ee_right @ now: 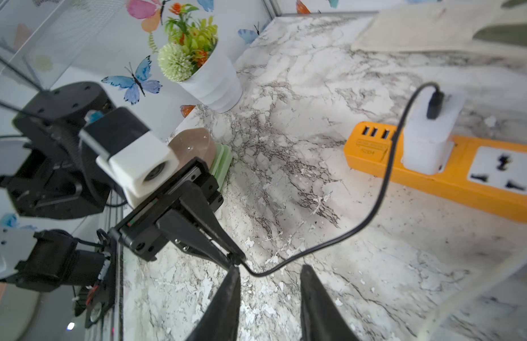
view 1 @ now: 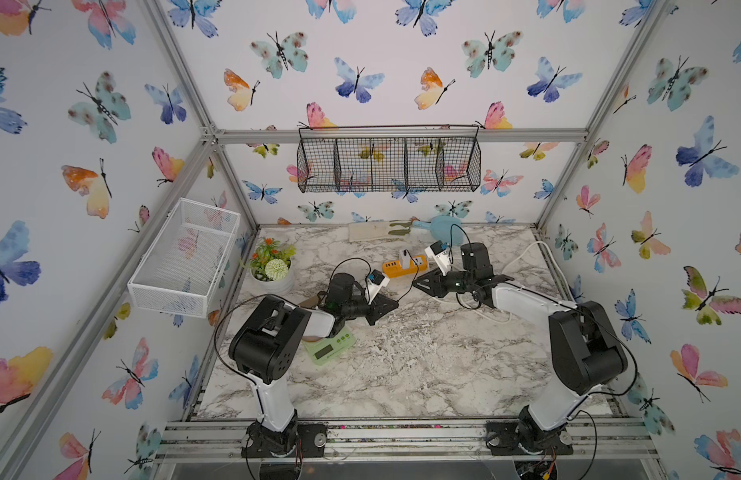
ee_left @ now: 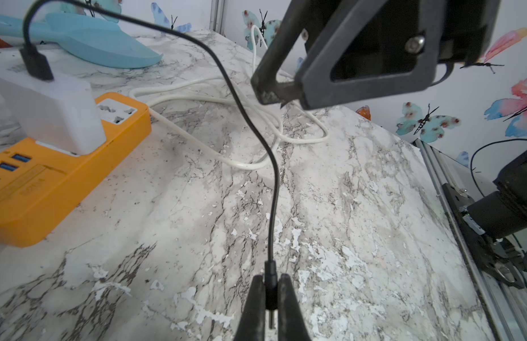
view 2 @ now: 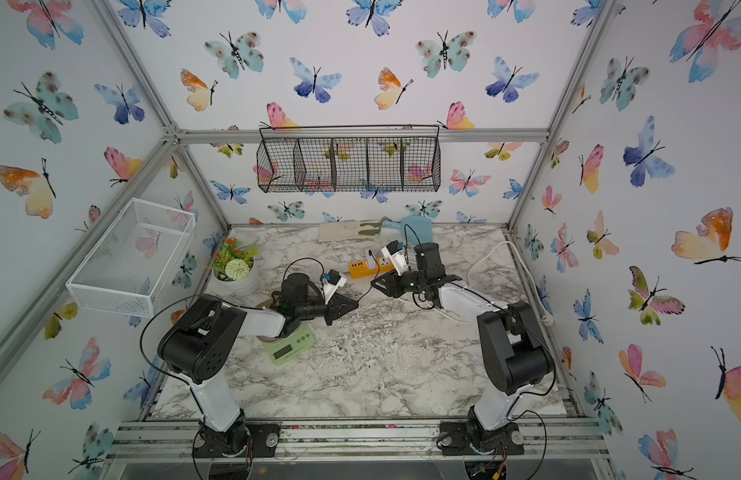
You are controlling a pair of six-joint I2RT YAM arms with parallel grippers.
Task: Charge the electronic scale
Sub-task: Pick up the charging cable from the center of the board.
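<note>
This is looking like a robotics lab cell dressed up as a home corner. Aluminium frame bars (view 1: 526,136) are boxing in butterfly-papered panels (view 1: 402,83). A left arm (view 1: 273,345) and a right arm (view 1: 584,349) are standing bolted to a slotted rail (view 1: 402,434) at the bottom of the frame. A marble-patterned worktop (view 1: 402,365) is carrying a potted fake plant (view 1: 273,266), with a black wire basket (view 1: 388,164) hanging above.

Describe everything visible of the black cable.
The black cable is thin, round and rubbery-looking. Its USB plug sits in the top of the white adapter plugged into the orange power strip. From there it curves over the marble table to its small connector, pinched by the shut jaws of the left gripper, metal tip protruding.
</note>
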